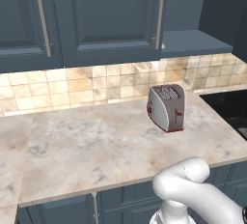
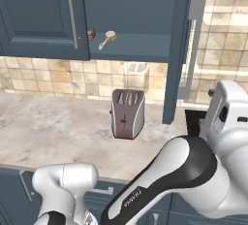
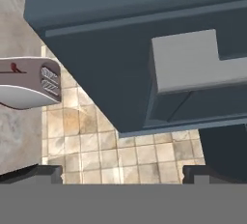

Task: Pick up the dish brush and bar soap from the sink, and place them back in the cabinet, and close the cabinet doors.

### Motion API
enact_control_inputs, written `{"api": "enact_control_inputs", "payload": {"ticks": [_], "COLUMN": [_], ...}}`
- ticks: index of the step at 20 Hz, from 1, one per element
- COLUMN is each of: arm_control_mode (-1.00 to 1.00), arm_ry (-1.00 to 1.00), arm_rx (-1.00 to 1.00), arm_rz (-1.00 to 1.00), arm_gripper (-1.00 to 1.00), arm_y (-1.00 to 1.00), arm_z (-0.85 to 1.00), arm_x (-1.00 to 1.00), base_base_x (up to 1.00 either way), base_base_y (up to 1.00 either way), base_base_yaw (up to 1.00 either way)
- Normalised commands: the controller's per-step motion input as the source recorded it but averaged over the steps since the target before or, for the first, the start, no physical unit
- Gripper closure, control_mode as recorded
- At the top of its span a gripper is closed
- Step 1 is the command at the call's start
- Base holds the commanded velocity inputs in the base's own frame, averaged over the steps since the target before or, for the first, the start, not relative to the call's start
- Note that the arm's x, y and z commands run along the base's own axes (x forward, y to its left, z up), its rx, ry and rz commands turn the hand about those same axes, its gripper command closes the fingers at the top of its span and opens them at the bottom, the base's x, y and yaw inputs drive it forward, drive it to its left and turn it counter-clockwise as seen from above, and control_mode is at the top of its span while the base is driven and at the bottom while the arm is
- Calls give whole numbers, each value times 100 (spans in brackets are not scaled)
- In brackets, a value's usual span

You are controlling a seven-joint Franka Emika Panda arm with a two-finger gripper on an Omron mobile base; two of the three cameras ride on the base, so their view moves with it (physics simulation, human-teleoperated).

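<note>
The dish brush (image 2: 107, 39) and the small reddish-brown bar soap (image 2: 91, 35) lie on the shelf of the open cabinet (image 2: 140, 49). The soap sits just past the edge of the left cabinet door (image 2: 43, 15), which looks flush with the cabinet front. The right cabinet door (image 2: 178, 49) stands swung out, edge-on, its silver bar handle (image 2: 192, 49) facing right. My gripper (image 3: 123, 174) is open and holds nothing, close below that door's handle (image 3: 188, 61). A black corner of the sink (image 1: 231, 105) shows at the right of the counter.
A red-and-silver toaster (image 2: 128, 113) stands on the beige marble counter (image 1: 96, 141) left of the sink. Tiled backsplash (image 1: 72, 88) runs behind it. Another closed upper door (image 1: 19, 20) lies further left. My arm (image 2: 189, 170) bends rightward in front of the counter.
</note>
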Motion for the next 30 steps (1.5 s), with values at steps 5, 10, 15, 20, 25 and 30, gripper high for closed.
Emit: {"api": "enact_control_inputs", "payload": {"ticks": [5,10,15,20,25,30], "arm_control_mode": [-100,-100,-100,-100,-100,-100], "arm_ry": [0,0,0,0,0,0], "arm_rx": [0,1,2,1,0,0], "arm_rz": [5,4,3,5,5,6], "arm_gripper": [-100,-100,-100,-100,-100,-100], "arm_y": [0,0,-2,-3,-2,0], "arm_z": [0,0,0,0,0,4], "arm_x": [32,28,19,9,7,0], "base_base_x": [0,0,0,0,0,0], "base_base_y": [0,0,0,0,0,0], "base_base_yaw": [0,0,0,0,0,0]}}
